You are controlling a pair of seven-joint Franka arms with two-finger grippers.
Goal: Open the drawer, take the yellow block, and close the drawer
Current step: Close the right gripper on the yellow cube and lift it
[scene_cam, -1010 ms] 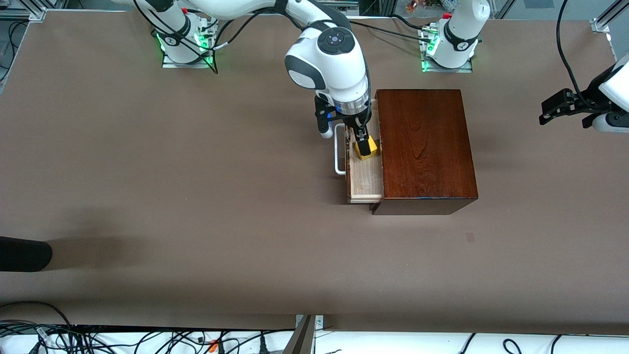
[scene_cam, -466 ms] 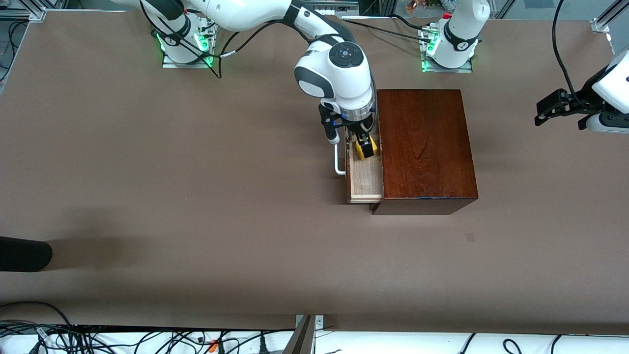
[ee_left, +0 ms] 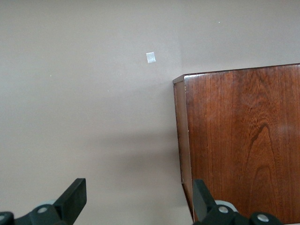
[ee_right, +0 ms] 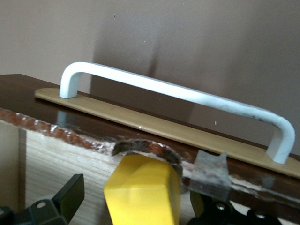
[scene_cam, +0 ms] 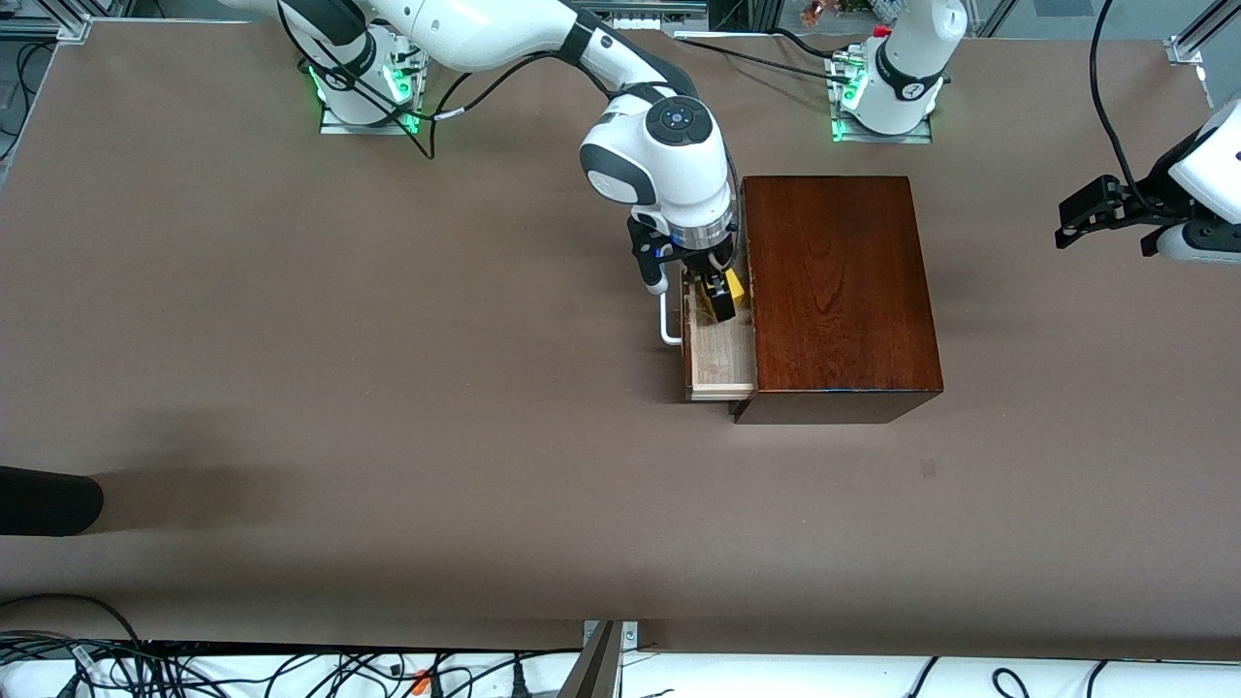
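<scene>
The mahogany box [scene_cam: 834, 291] stands mid-table, and its drawer [scene_cam: 719, 359] is pulled out toward the right arm's end, white handle [scene_cam: 666, 325] leading. The yellow block [scene_cam: 735, 286] lies in the drawer against the box's edge. My right gripper [scene_cam: 719, 296] is down in the drawer, open, with its fingers on either side of the block. In the right wrist view the block [ee_right: 143, 192] sits between the fingers [ee_right: 70, 190], with the handle [ee_right: 178, 93] past it. My left gripper [scene_cam: 1066, 225] waits open and empty in the air at the left arm's end [ee_left: 138, 206].
A black rounded object [scene_cam: 48, 499] pokes in at the table edge at the right arm's end. A small pale mark [scene_cam: 928, 468] lies on the table nearer the camera than the box. The left wrist view shows the box's top [ee_left: 243, 140].
My right gripper has come down into the drawer and now straddles the yellow block. The left arm shifted slightly a second ago, then stayed still.
</scene>
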